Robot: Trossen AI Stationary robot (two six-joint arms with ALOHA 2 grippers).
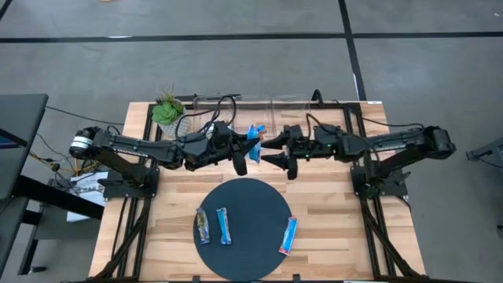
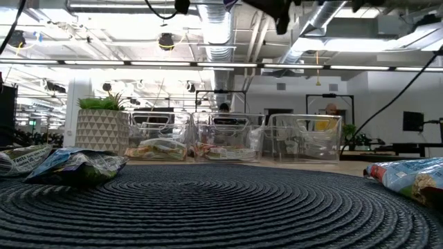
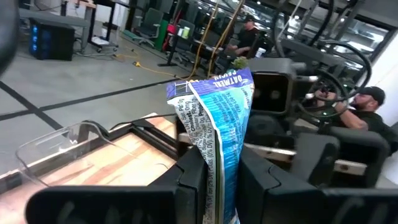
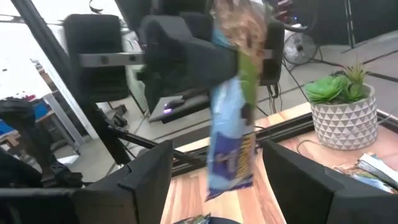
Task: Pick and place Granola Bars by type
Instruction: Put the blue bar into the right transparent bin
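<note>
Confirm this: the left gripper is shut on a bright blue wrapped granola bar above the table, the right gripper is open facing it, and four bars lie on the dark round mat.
Not quite: the high view shows three bars on the dark round mat, not four. The rest holds: the left gripper is shut on the bright blue wrapped granola bar above the table, and the right gripper is open facing it.

Two dark, cable-draped jointed arms

Found open room over the round dark mat (image 1: 244, 236), broken only by three flat granola bars (image 1: 224, 226). Left bare desk (image 1: 169, 196) free beside the mat. Met a crowded middle above: left pincer (image 1: 242, 153) clamping a blue bar (image 1: 254, 134), right pincer (image 1: 279, 149) spread close alongside. Blocked the far edge with clear bins (image 1: 287, 106) and a potted plant (image 1: 167, 112).
</note>
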